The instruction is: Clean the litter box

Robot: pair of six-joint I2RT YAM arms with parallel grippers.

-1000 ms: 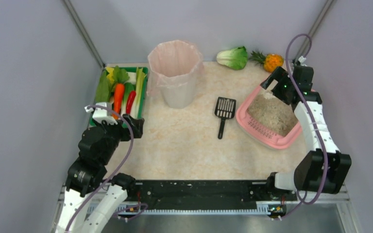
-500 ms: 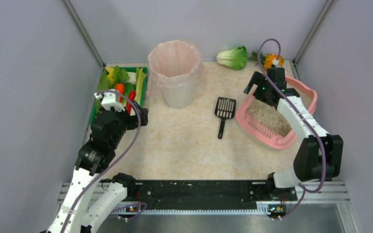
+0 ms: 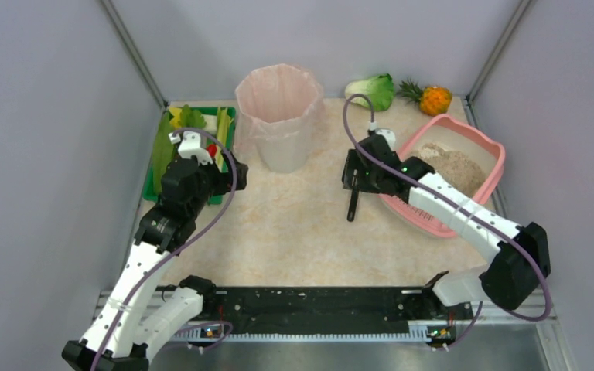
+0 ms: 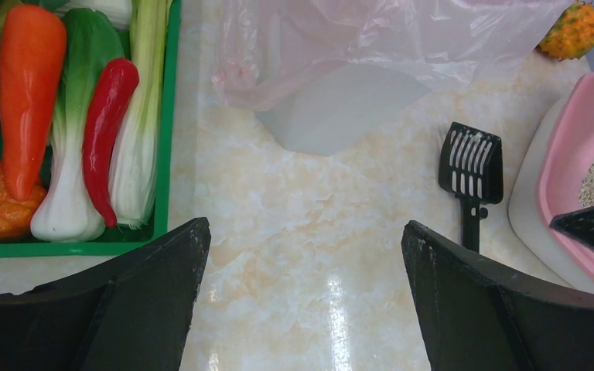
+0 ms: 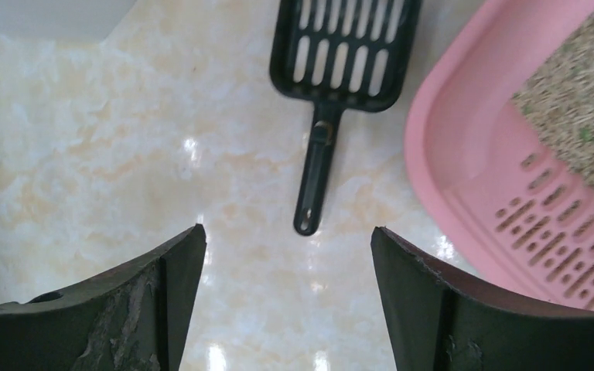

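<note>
Top view, litter box (image 3: 472, 133): pink, holding sandy granules, at 2 o'clock on the table (image 3: 294, 232).
Top view, scoop (image 3: 353, 205): black, just beside the box at its 9 o'clock, with the handle pointing to 6 o'clock.
Top view, right gripper (image 3: 356, 175): above the scoop's head, hiding it.
Top view, left gripper (image 3: 220, 179): at 9 o'clock on the table, by the green tray (image 3: 152, 174) of vegetables.
Top view, bin (image 3: 278, 116): at 12 o'clock, with a pink liner.
Left wrist view, fingers (image 4: 124, 309): wide apart with nothing between them, over bare table.
Left wrist view, surroundings: tray at 10 o'clock, bin at 12, scoop at 2, litter box at 3.
Right wrist view, fingers (image 5: 108, 317): apart, touching nothing.
Right wrist view, scoop: head at 12 o'clock; the handle's end lies in the gap at the fingertips.
Right wrist view, litter box: at 2 o'clock, slotted strip nearest, granules behind it.
</note>
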